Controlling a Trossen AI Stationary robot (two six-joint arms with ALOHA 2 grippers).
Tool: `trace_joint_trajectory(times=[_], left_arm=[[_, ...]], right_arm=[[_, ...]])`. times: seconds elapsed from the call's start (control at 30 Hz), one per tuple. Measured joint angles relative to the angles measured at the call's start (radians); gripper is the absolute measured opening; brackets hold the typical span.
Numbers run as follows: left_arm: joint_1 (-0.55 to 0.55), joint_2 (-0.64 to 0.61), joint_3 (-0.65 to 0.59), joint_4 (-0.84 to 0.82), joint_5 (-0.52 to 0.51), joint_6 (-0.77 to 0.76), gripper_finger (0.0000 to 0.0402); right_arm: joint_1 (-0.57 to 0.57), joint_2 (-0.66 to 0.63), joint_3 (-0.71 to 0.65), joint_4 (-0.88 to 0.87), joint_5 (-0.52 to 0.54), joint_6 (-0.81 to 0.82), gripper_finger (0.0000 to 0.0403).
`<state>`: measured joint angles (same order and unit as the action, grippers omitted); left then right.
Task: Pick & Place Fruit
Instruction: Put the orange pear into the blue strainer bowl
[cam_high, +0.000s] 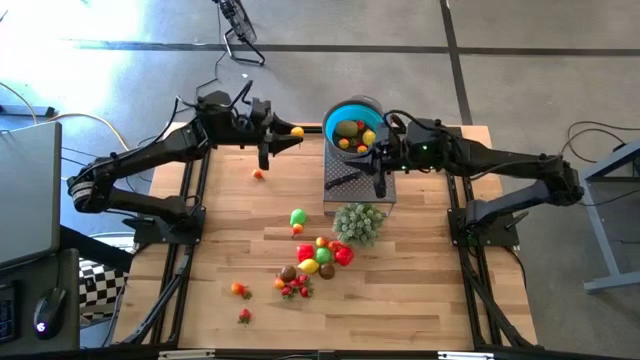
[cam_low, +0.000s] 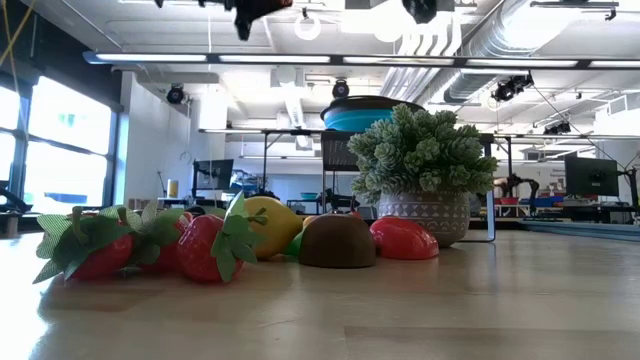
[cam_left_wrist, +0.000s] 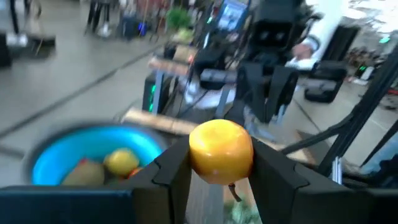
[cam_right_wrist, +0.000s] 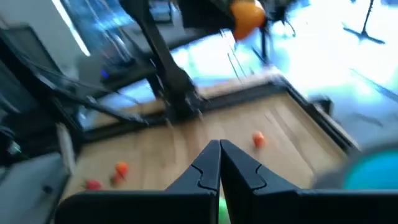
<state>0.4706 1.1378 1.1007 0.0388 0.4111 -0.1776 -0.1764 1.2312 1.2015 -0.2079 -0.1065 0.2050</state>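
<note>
In the lower middle of the high view a heap of fruit (cam_high: 318, 256) is seen on the desk (cam_high: 420, 270), with the potted plant (cam_high: 358, 222) just above it. Higher up, a yellow-orange fruit (cam_left_wrist: 221, 151) is pinched between the jaws of the left gripper (cam_high: 287, 133), in the air just left of the blue bowl (cam_high: 340, 113); the carrying step is judged to be in hand, and next a handover to the right gripper is needed. The right gripper (cam_high: 379, 158), jaws pressed together, is held at the bowl's right rim.
</note>
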Motion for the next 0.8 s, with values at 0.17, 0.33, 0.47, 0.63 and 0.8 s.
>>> trace_joint_trajectory(times=[0.17,0.33,0.47,0.63,0.8], left_arm=[[-0.044,0.009,0.0,0.126,-0.01,0.018,0.0134],[-0.085,0.01,0.0,0.14,-0.012,0.05,0.0134],[-0.134,0.01,0.0,0.154,-0.026,0.088,0.0134],[-0.196,0.017,0.0,0.203,-0.134,0.124,0.0134],[-0.211,0.019,0.0,0.204,-0.182,0.15,0.0134]], right_arm=[[0.0,0.05,0.0,0.135,-0.031,0.0,0.0002],[0.0,0.076,0.0,0.197,-0.031,0.0,0.0002],[0.0,0.082,0.0,0.258,-0.029,-0.001,0.0002],[0.007,0.088,0.0,0.295,-0.022,-0.029,0.0003],[0.027,0.104,0.0,0.315,0.017,-0.046,0.0038]])
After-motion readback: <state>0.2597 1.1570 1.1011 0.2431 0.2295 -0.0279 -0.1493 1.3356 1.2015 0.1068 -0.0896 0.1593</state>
